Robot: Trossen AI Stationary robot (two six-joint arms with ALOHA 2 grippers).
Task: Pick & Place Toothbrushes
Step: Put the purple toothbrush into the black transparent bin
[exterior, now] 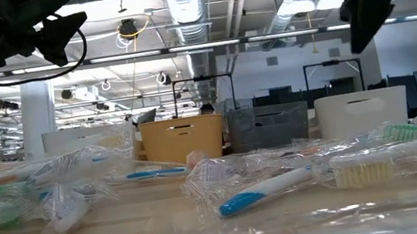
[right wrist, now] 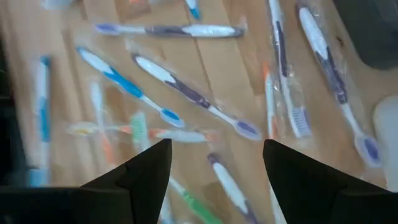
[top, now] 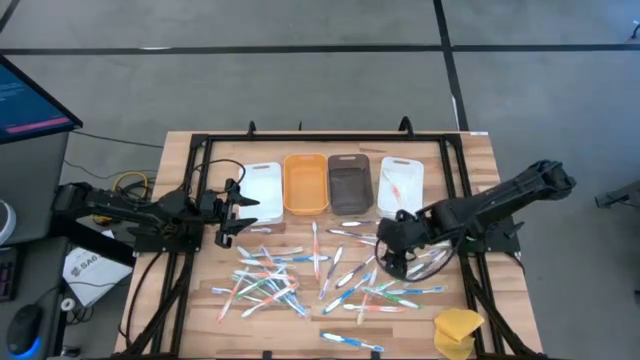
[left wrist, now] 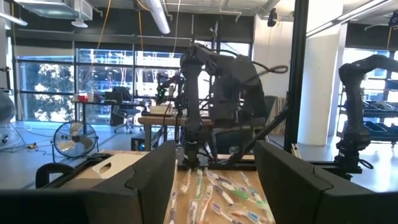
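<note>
Your right tool (top: 392, 262) hangs wide, empty, over toothbrushes (top: 300, 280) strewn mid-counter, likely lined up to pick one; left tool (top: 228, 212) wide, empty, waiting near left edge beside white bin (top: 262, 188).

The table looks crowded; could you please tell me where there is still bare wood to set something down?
Bare wood shows along the table's near left edge, left of the toothbrushes, and between that pile and the yellow sponge. The middle is crowded with toothbrushes, under the open right gripper. The four bins fill the far side; the open left gripper hovers beside the white one.
</note>
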